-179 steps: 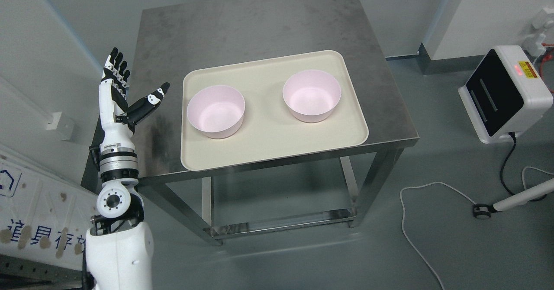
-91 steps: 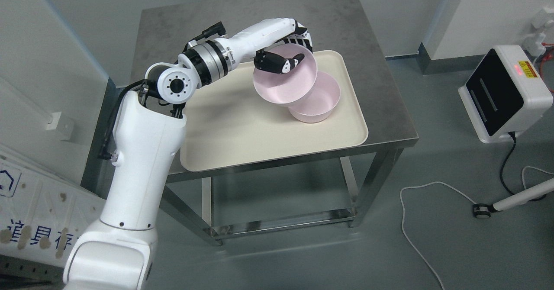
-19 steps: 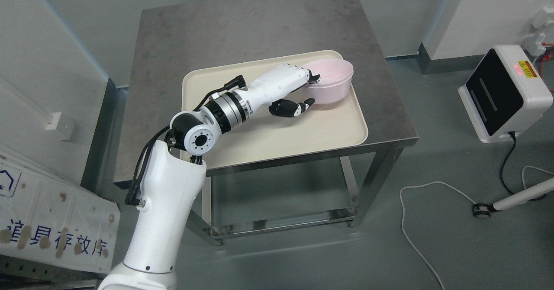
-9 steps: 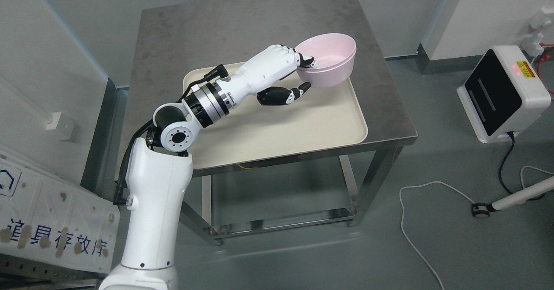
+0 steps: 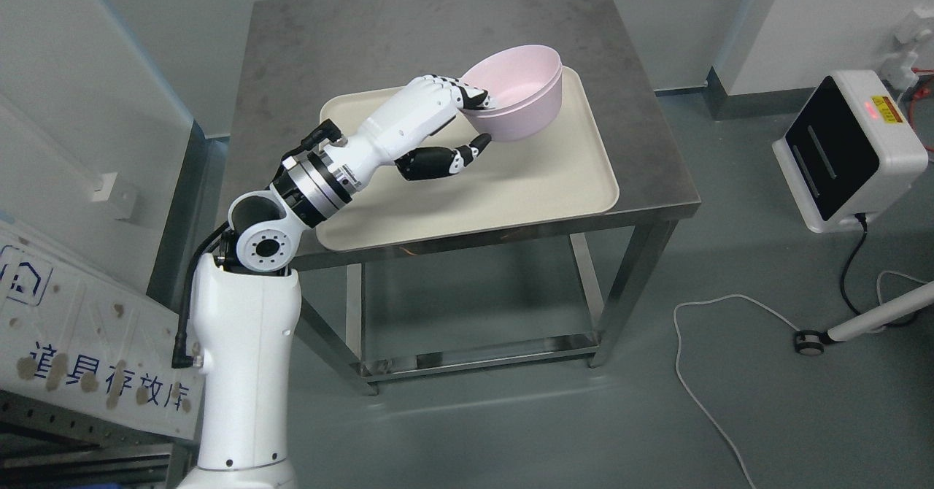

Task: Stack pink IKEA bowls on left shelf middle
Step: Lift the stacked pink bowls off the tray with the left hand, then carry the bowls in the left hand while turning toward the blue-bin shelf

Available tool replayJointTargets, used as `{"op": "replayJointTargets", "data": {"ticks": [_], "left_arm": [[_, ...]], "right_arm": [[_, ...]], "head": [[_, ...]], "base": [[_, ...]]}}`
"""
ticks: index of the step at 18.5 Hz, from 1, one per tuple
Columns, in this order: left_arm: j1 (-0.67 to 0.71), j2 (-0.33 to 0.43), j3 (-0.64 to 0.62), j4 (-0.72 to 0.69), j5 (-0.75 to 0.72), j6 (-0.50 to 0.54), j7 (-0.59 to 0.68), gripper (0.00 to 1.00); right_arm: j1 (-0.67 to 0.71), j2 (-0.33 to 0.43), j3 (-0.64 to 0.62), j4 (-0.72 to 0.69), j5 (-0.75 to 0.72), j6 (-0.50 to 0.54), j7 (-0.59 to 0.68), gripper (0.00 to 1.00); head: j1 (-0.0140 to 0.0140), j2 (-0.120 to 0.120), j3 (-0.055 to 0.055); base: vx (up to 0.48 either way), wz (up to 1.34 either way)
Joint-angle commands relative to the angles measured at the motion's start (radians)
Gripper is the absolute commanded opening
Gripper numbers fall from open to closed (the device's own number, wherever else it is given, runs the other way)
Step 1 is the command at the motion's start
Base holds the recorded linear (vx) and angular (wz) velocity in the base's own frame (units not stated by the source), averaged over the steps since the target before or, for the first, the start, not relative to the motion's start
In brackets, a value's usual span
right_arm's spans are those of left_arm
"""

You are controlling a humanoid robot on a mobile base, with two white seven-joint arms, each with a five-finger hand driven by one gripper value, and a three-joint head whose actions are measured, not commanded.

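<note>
Two pink bowls [image 5: 519, 95] sit nested one inside the other and hang tilted above the cream tray [image 5: 525, 190]. My left hand [image 5: 467, 120] is shut on their near-left rim, fingers over the edge and thumb under the wall. The arm reaches in from the lower left across the tray. The tray lies bare on the steel table [image 5: 365, 44]. The edge of a metal shelf shows at the lower left in the head view.
A white and black device [image 5: 846, 149] stands on the floor at the right, with cables [image 5: 700, 343] trailing beside it. A white panel with printed characters [image 5: 80, 357] leans at the lower left. Grey wall panels stand to the left of the table.
The left hand has carried the nested bowls leftward and a little nearer since half a second ago, still off the tray. The whole picture has shifted slightly, so the camera moved.
</note>
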Motion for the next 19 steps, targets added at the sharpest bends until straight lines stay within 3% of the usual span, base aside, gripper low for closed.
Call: {"op": "replayJointTargets", "data": {"ticks": [1,19], "left_arm": [[0.009,0.013,0.101,-0.025,0.008,-0.002,0.000,0.04],[-0.008,0.012,0.134,-0.045,0.006,0.004,0.001,0.04]], "right_arm": [[0.000,-0.017,-0.011,0.000,0.008,0.000,0.001,1.00],[0.000,-0.017,-0.011,0.000,0.008,0.000,0.001,1.00]], "head": [[0.0000,0.000,0.000],[0.0000,0.000,0.000]], "base": [[-0.179,0.00],[-0.278,0.04]]}}
